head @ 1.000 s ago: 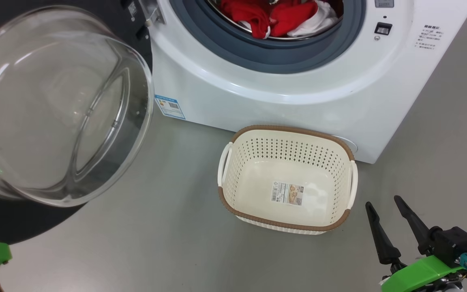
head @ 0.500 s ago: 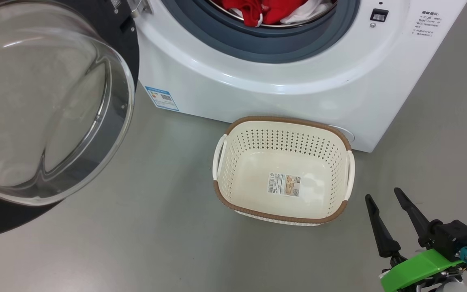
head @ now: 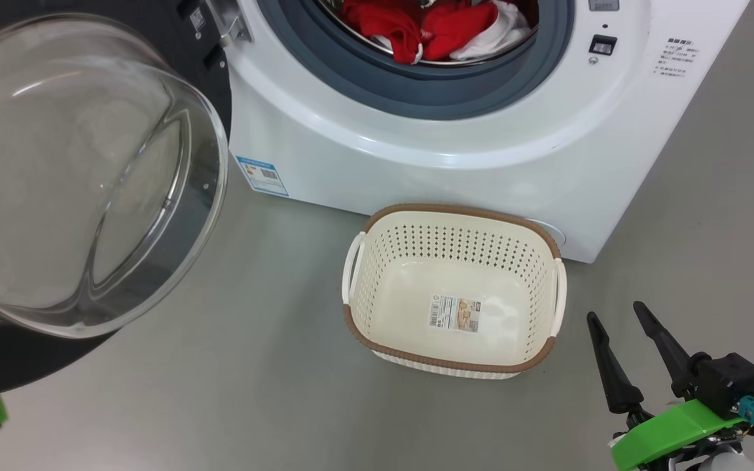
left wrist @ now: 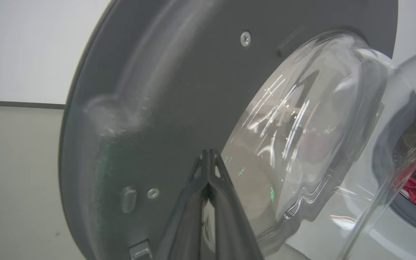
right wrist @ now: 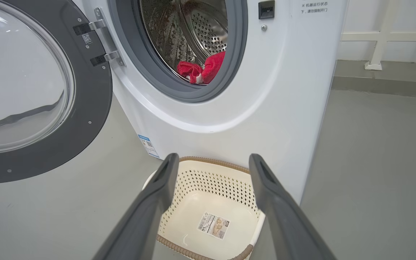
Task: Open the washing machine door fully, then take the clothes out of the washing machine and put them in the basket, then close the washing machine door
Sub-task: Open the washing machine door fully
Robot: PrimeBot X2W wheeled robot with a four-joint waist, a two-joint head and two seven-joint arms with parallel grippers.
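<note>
**Jaws poised at an open door, clothes not yet touched**

Left jaws are pressing tight together with nothing between them. Their tips are pointing at the dark inner rim of the washing machine door, with the bulging glass bowl just to their right. Whether they are touching that rim I cannot tell.

Right jaws are standing wide apart and empty, hovering low over the floor. Just ahead of and below them, framed between the two fingers, the basket is sitting empty beside the foot of the washing machine. Farther ahead and above them, the drum mouth is gaping. The clothes are lying in a red heap at its lower front lip, just behind the grey gasket. Off to the left of the right jaws, the door is hanging swung wide, its inner face turned outward.

Judging by this, the door-opening step is finishing or already done, and the unloading is about to begin. The next move is calling for the right jaws to rise over the basket and pass through the gasket ring without snagging it. They would then be closing on a fold of the soft fabric. The left jaws, I judge, should be drawing clear of the door first.
</note>
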